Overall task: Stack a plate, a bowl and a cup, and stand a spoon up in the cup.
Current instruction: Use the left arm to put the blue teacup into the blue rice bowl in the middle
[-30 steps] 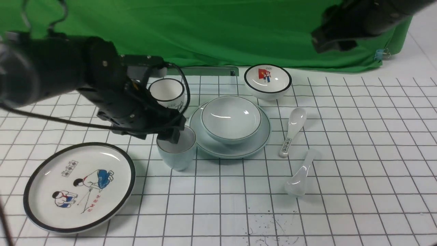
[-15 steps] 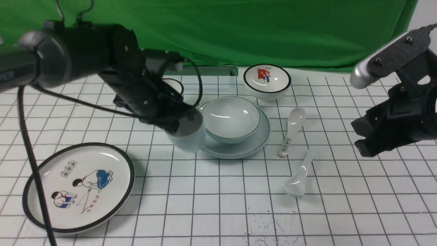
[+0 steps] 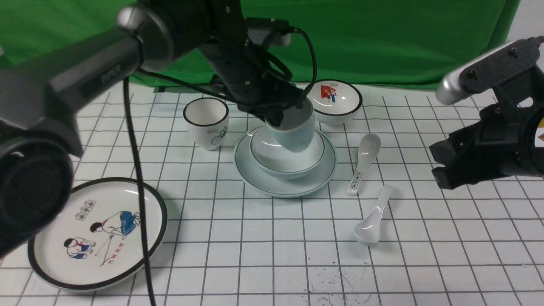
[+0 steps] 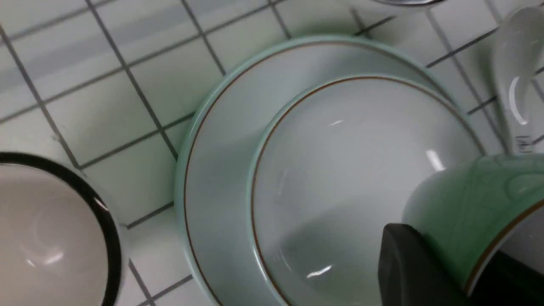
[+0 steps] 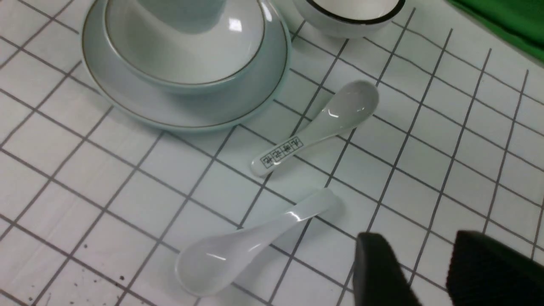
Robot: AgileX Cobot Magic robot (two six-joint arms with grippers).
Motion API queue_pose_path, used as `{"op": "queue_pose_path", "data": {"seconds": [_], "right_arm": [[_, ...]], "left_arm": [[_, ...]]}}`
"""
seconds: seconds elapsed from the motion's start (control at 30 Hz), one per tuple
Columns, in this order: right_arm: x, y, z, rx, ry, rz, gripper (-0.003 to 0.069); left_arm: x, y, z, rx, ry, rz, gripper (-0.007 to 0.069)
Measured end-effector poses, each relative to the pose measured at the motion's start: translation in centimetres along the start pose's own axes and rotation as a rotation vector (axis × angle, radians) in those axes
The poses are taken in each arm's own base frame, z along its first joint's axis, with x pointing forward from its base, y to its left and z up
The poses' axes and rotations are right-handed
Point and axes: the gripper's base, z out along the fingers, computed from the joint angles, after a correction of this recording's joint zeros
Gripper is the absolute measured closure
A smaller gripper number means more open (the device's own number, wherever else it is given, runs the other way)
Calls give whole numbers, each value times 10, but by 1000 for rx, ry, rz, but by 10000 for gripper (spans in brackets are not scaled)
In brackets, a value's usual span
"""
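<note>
White grid-lined counter is filling the lower frame, with green cloth hanging across the top. Just above centre, the left claw is grasping the cup by its wall, mouth up and slightly tilted, over the far part of the bowl. The bowl is sitting on the plate. From the claw, the bowl's middle is lying below and a touch right in the frame, so the coming move seems to be calling for a small shift nearer, then lowering. At right, the right claw is standing open, nearer the plain spoon.
</note>
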Motion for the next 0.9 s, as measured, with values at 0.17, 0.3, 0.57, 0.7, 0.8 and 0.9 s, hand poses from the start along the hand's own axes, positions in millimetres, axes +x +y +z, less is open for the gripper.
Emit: {"op": "queue_pose_path", "data": {"seconds": [0.17, 0.3, 0.57, 0.7, 0.8, 0.9], "right_arm": [[0, 0, 0, 0, 0, 3, 375], [0, 0, 4, -2, 7, 2, 375], [9, 4, 36, -20, 106, 89, 372], [15, 7, 54, -26, 168, 156, 293], [22, 10, 73, -29, 221, 197, 169], [27, 11, 92, -23, 254, 286, 93]], "left_arm": [[-1, 10, 26, -41, 68, 8, 622], [2, 12, 34, -50, 98, 9, 620], [2, 12, 34, -50, 97, -9, 457], [-1, 10, 23, -54, 83, -3, 298], [-9, 5, -13, -85, 31, 26, 200], [-16, -5, -69, -99, -53, 53, 158]]}}
